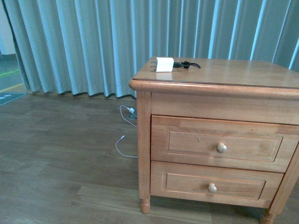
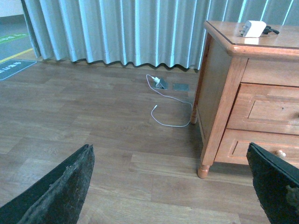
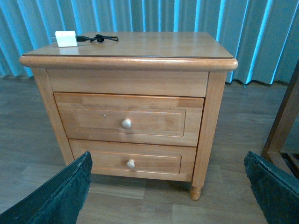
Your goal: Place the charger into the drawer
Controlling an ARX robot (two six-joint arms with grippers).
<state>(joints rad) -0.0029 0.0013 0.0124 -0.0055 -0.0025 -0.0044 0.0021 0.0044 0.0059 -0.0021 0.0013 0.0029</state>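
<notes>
The white boxy charger (image 1: 164, 64) lies on the nightstand's top near its front left corner, its black cord (image 1: 187, 65) bundled beside it; it also shows as the charger (image 2: 253, 29) and the charger (image 3: 66, 38) in the wrist views. The taller upper drawer (image 1: 224, 143) is closed, with its round pale knob (image 1: 221, 148); the right wrist view shows the same drawer (image 3: 129, 119). My left gripper (image 2: 170, 186) hangs open over the floor left of the nightstand. My right gripper (image 3: 168, 186) is open in front of the nightstand. Neither arm appears in the front view.
A shallower lower drawer (image 1: 215, 184) with a smaller knob is closed too. A thin white cable (image 1: 122, 144) lies on the wood floor by the nightstand's left side. Grey-blue curtains (image 1: 93, 42) hang behind. Another wooden furniture leg (image 3: 282, 121) stands right of the nightstand.
</notes>
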